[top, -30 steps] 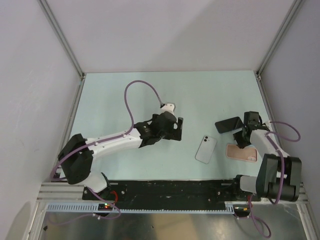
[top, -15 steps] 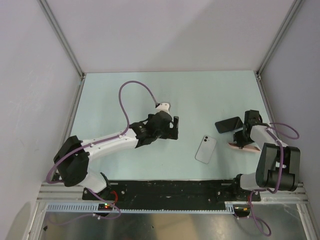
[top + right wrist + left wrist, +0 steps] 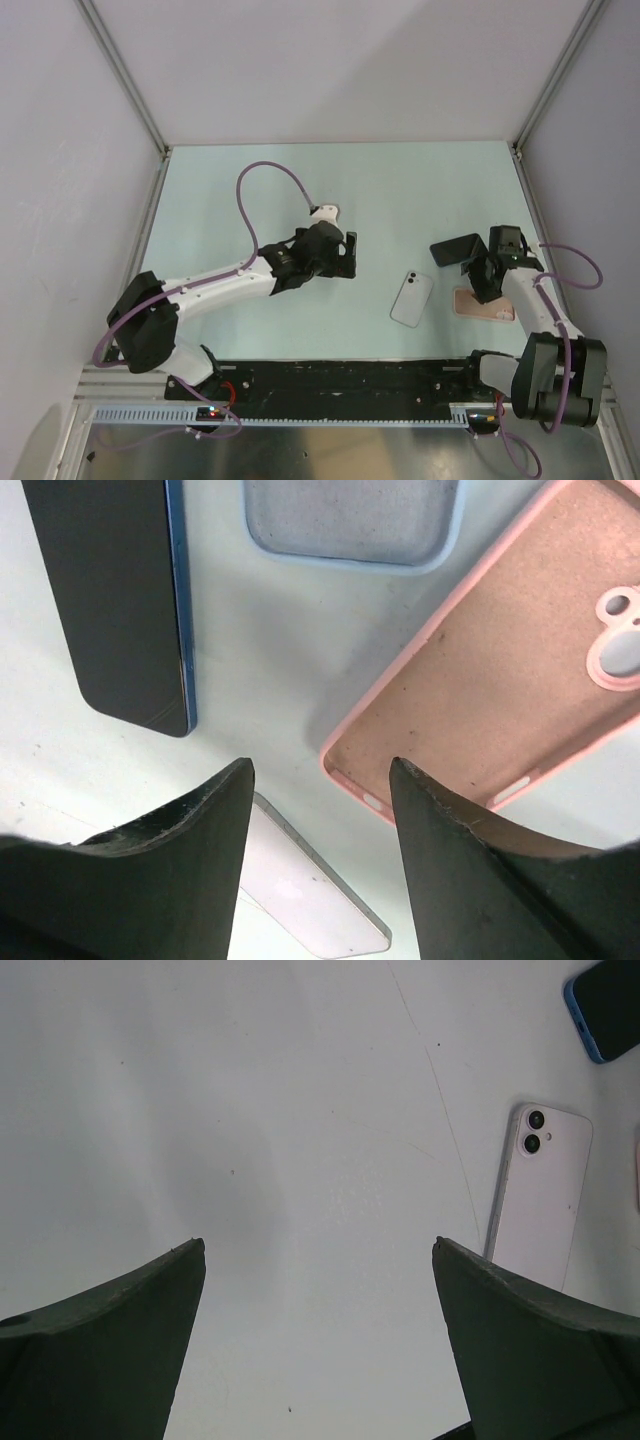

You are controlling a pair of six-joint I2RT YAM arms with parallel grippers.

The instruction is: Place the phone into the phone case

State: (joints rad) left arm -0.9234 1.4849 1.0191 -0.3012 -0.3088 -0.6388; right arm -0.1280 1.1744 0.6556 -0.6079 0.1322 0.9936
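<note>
Pale lilac walls (image 3: 330, 70) (joined by aluminium posts (image 3: 125, 78)) enclose a mint-green table (image 3: 420, 190) under soft, even light.

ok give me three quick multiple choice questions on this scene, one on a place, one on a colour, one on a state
1. Where is the white phone? A in the pink case; B on the table, outside any case; C in the right jaws.
2. What colour is the open case right of it? A green; B black; C pink.
3. How do the left jaws stand? A wide open, empty; B shut on the phone; C shut on a case.
Answers: B, it lies back up on bare table; C, its pink inside shows in the right wrist view; A, only table shows between them.
</note>
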